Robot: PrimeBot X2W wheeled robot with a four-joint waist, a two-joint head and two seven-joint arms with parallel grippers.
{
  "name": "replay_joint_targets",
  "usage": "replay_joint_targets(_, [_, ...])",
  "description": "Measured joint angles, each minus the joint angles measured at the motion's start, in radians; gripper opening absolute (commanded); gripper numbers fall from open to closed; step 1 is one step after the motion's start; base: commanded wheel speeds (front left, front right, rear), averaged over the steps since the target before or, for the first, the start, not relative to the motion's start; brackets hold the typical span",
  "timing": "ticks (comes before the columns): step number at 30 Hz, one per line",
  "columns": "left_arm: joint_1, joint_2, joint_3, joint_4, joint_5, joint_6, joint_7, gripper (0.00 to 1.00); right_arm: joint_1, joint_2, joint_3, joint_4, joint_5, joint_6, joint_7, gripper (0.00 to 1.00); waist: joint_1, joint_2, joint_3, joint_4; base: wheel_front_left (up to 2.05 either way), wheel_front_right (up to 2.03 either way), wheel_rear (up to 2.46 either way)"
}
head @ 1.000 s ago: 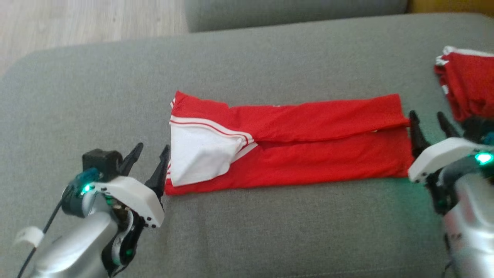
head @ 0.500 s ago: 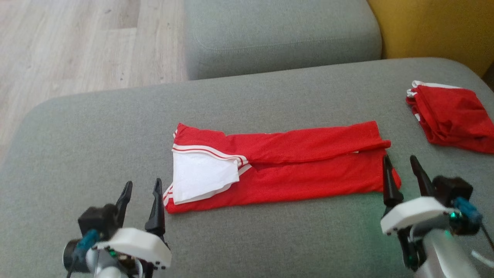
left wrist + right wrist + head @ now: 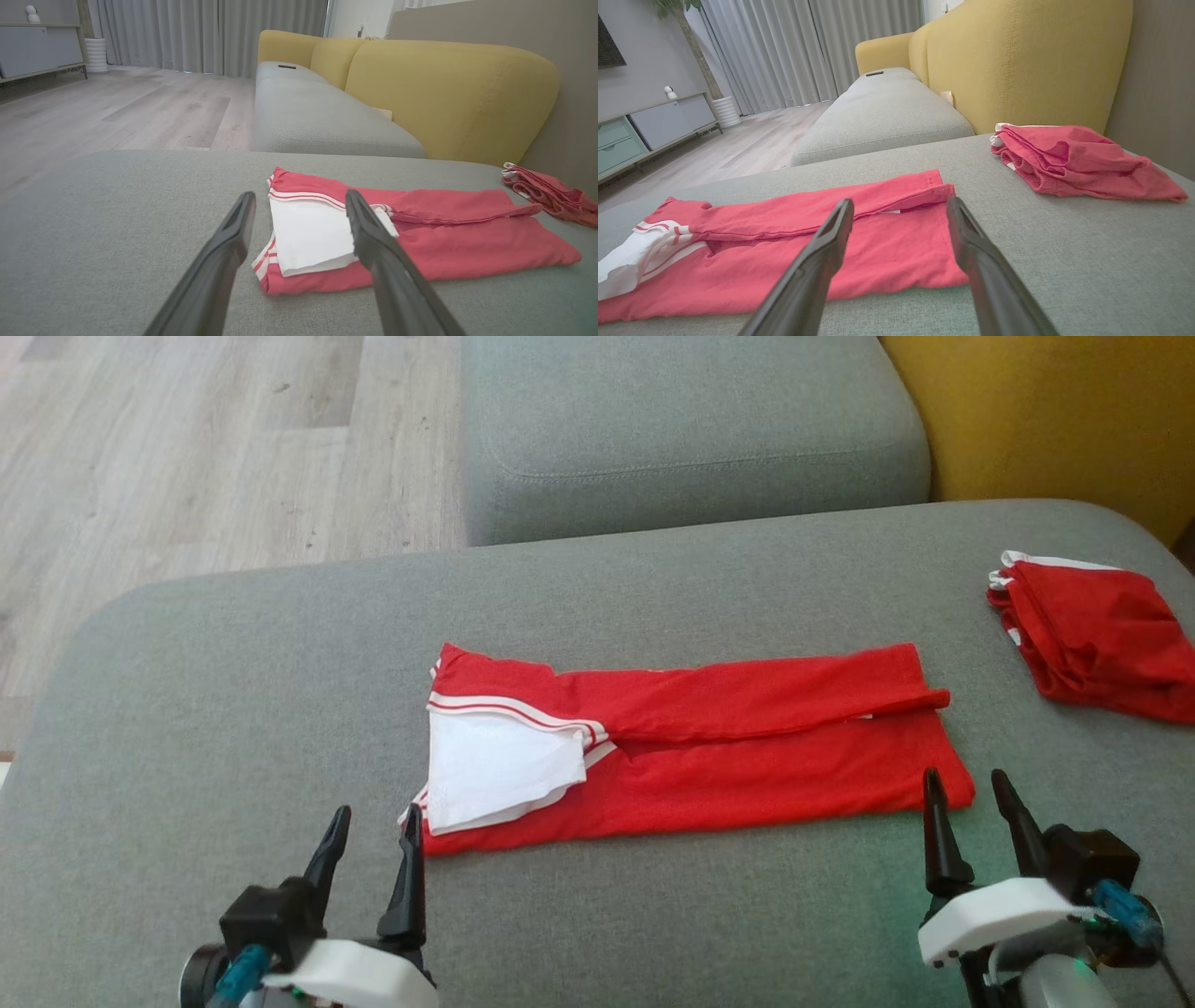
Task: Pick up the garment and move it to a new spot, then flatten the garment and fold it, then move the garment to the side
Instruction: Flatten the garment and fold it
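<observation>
Both arms low at the near edge of the grey fabric cushion (image 3: 233, 709): left gripper (image 3: 376, 814) and right gripper (image 3: 964, 777) spread wide, empty. The long folded red-and-white garment (image 3: 728, 756) lies mid-cushion, each near corner just beyond a gripper's fingertips.

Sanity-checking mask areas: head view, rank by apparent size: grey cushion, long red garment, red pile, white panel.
1. grey cushion
2. long red garment
3. red pile, white panel: similar; pile cropped at frame edge, unranked.
</observation>
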Motion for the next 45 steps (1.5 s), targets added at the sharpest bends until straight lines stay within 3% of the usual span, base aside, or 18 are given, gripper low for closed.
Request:
replay_joint_targets(13, [0.014, -0.075, 0.090, 0.014, 0.103, -0.091, 0.000, 1.00, -0.009, 0.005, -0.041, 0.009, -0.008, 0.000, 0.000, 1.00, 0.0000, 0.0000, 0.032, 0.002, 0.00, 0.00, 0.00])
replay_joint_targets(20, [0.007, -0.098, 0.097, -0.004, 0.151, -0.126, 0.000, 1.00, -0.182, -0.001, -0.108, 0.152, 0.011, 0.000, 0.065, 1.00, 0.0000, 0.0000, 0.081, 0.015, 0.00, 0.00, 0.00])
replay_joint_targets(29, [-0.045, -0.120, 0.093, -0.012, 0.170, -0.147, 0.000, 1.00, -0.398, -0.100, -0.226, 0.358, -0.009, 0.000, 0.231, 1.00, 0.0000, -0.0001, 0.163, 0.040, 0.00, 0.00, 0.00])
replay_joint_targets(45, [-0.109, -0.127, 0.100, -0.018, 0.196, -0.160, 0.000, 1.00, -0.523, -0.120, -0.258, 0.597, -0.058, 0.000, 0.216, 1.00, 0.0000, -0.0001, 0.242, 0.072, 0.00, 0.00, 0.00])
